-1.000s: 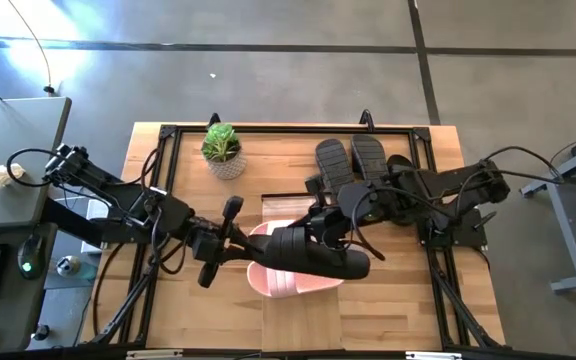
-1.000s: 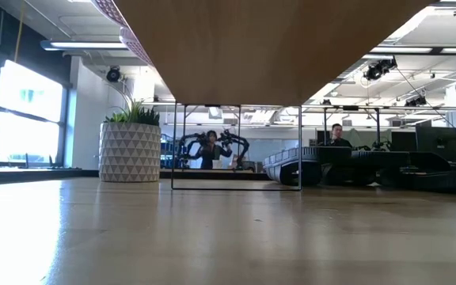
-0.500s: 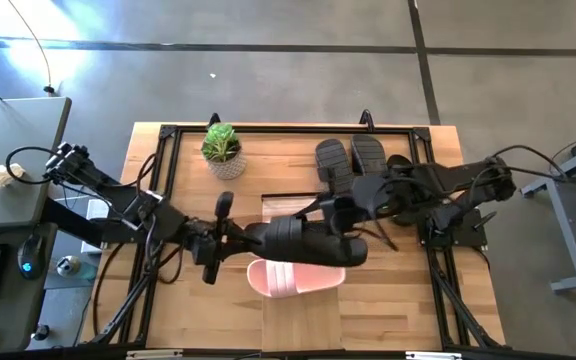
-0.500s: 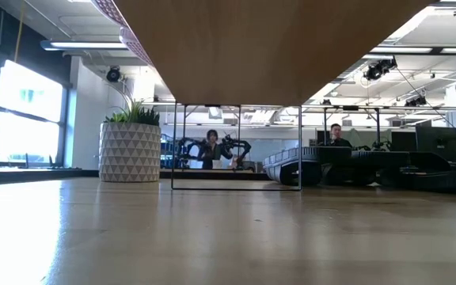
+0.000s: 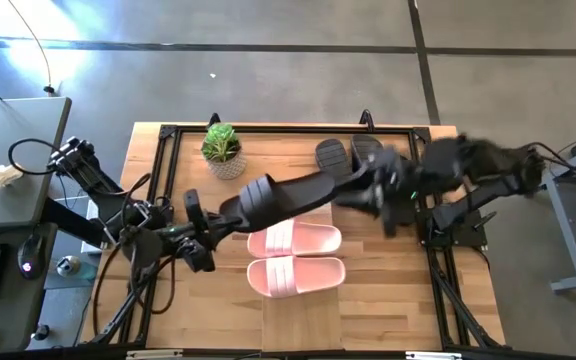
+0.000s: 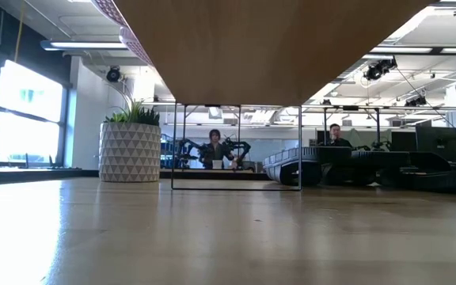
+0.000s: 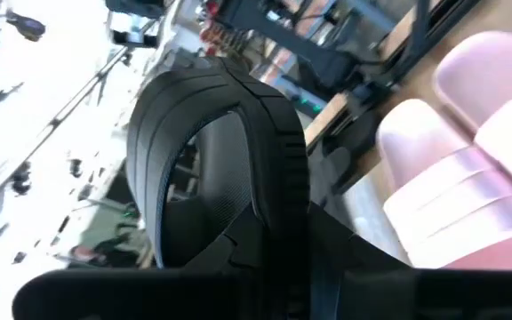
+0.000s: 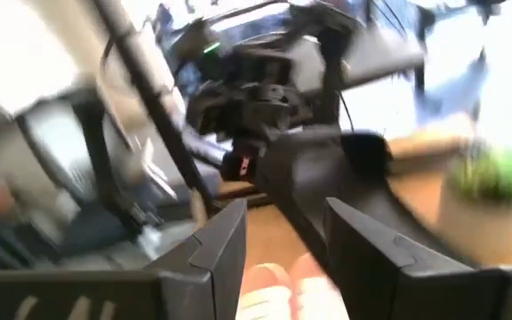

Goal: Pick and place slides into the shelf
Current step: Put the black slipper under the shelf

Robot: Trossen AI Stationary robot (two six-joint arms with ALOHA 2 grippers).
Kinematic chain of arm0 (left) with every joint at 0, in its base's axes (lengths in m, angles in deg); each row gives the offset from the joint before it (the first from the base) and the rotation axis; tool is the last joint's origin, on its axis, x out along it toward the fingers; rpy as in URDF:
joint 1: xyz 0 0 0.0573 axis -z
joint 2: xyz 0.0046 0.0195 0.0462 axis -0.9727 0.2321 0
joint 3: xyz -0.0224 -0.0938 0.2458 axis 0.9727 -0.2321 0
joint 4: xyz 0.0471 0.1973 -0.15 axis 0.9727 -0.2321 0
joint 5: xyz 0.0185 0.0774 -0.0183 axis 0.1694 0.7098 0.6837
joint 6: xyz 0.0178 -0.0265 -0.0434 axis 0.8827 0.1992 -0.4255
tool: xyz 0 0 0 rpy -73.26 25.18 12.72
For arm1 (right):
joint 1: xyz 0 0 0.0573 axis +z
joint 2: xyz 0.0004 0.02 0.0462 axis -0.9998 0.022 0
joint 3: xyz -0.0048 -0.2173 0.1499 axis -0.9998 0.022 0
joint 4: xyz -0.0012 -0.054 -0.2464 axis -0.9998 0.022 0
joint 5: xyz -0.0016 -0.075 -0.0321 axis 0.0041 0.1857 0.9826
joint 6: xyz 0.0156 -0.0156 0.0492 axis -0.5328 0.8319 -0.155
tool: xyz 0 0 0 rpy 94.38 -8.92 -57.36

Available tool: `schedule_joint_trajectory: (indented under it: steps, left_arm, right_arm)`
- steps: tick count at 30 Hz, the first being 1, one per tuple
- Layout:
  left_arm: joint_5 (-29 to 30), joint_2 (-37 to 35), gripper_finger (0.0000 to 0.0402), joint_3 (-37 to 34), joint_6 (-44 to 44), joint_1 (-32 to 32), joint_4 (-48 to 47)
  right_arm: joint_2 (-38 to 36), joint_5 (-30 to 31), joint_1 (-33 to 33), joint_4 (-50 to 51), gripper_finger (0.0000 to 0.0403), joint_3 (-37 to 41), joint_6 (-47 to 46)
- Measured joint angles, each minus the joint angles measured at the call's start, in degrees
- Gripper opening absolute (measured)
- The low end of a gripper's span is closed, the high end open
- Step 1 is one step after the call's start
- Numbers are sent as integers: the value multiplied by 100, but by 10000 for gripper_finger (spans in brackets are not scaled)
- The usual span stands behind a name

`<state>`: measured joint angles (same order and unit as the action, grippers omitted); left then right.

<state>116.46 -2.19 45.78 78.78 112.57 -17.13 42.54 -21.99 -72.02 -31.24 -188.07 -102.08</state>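
A black slide hangs over the table's middle with my left gripper shut on its left end; its strap arches in the left wrist view. My right gripper stands open to the right of the slide's free end, holding nothing, its fingers apart. A pale pink pair lies side by side on the shelf's light plank. Two more black slides lie soles up at the table's far edge. My left gripper pinches the black slide's left end between its two fingers, coming roughly level from the table's left. The slide is lifted clear and reaches out from the fingers toward the right and far side, above the pink pair. The gripper's body hides the place of contact.
A potted plant in a white pot stands at the far left of the table. The shelf's plank spans the top of the low view, on thin metal legs. People sit in the room behind.
My right gripper has opened, let go of the black slide and drawn back up and toward the table's right edge. My left gripper has rolled and swung the slide's free end toward the far edge, uncovering the pink pair.
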Motion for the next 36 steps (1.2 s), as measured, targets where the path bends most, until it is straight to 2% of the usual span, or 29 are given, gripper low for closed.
schedule_joint_trajectory:
  steps: [7,12,17,23,36]
  left_arm:
    - [440,13,31,46,791,203,9]
    - [550,28,31,47,1440,183,13]
    - [555,86,31,47,1671,184,3]
    - [544,117,31,47,1630,185,-15]
    - [531,133,31,48,1611,187,-17]
  right_arm:
    - [-786,-1434,-1173,955,156,2,-3139]
    - [-895,-2429,-2109,1744,171,2,-4312]
    - [-446,-3205,-2543,1630,177,11,-4427]
    - [256,-3874,-2613,1396,177,21,-4327]
    - [563,-3673,-2560,1127,177,11,-4055]
